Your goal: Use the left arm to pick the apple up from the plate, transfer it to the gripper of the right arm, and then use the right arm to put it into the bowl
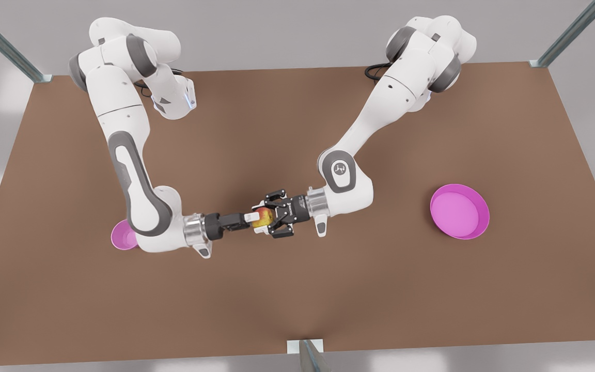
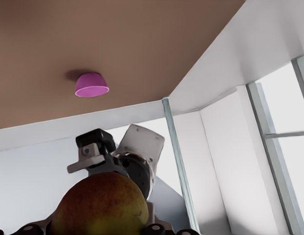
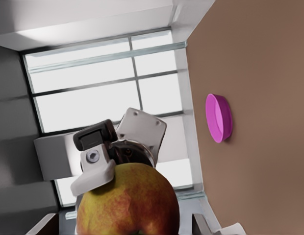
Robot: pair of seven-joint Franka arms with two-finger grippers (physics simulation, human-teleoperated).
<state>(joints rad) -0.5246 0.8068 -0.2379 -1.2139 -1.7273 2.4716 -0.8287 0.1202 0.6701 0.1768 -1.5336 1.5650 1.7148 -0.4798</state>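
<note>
The left gripper [image 1: 267,216], on the arm at the front view's right, is gripping the small round yellow-green apple with a red-orange blush [image 1: 262,218] in the air over the middle of the brown worktop [image 1: 297,305]. The right gripper [image 1: 252,217] is meeting it head-on from the arm at the front view's left. In the right wrist view its fingers [image 3: 44,227] are standing apart on either side of the fruit, with a gap showing.

Judgement: the hand-over is under way.
- The right jaws should be closing squarely across the apple's widest part, clear of the left fingers.
- The left should be letting go only once that hold is firm, since a round fruit is liable to roll out of a shallow pinch.

The small deep pink-purple bowl [image 1: 121,235] is sitting near the worktop edge at the front view's left, partly under the right arm. The wide shallow magenta plate [image 1: 478,206] is lying empty towards the opposite edge.

Markings: a round emblem [image 1: 340,169] is showing on the left arm's joint, and small white lettering on the left gripper's body is too small to read.
</note>
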